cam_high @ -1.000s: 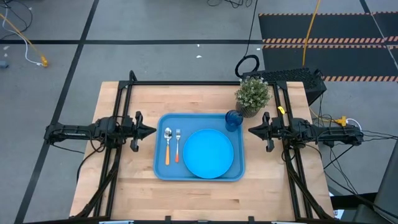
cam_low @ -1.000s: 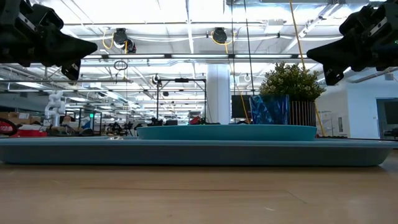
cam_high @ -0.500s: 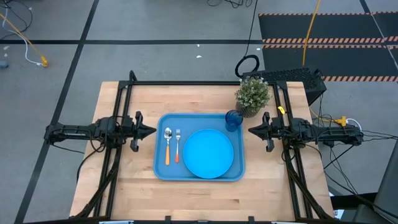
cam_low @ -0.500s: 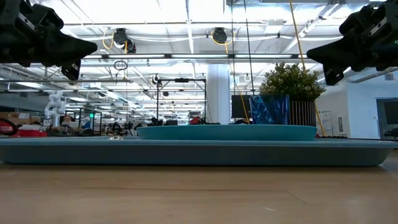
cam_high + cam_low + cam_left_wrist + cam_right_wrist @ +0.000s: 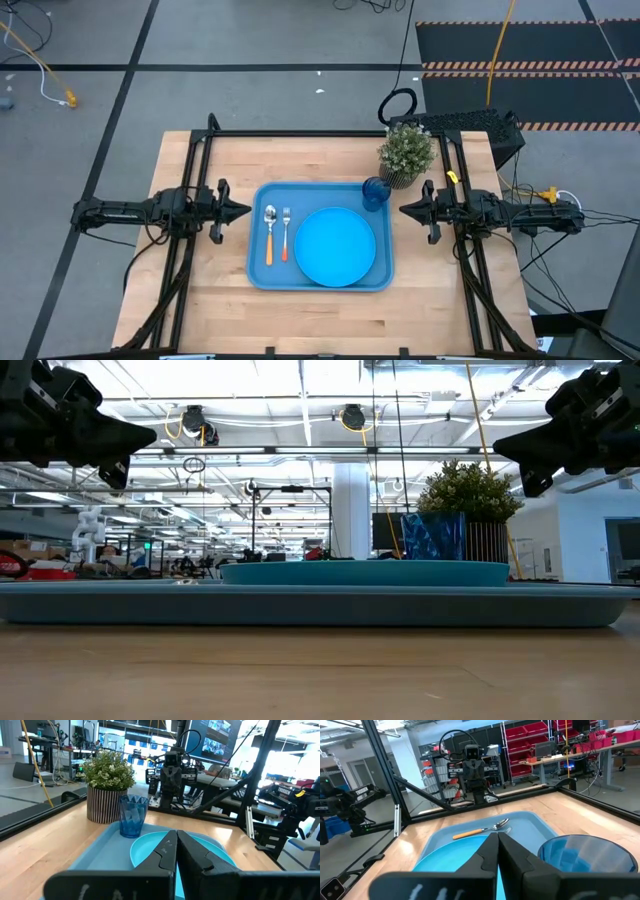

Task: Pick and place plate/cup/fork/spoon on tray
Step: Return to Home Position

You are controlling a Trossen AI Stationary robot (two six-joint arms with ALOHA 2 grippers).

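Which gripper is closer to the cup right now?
Right. The right gripper hangs just beyond the tray's right edge, near the cup in a right-hand tray corner. The left gripper hangs beyond the left edge, with the spoon and fork between.

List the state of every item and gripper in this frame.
tray, flat on the table, loaded
plate, flat in the tray
cup, upright in the tray corner
fork, lying in the tray
spoon, lying beside the fork
left gripper, shut, empty, off the tray
right gripper, shut, empty, off the tray
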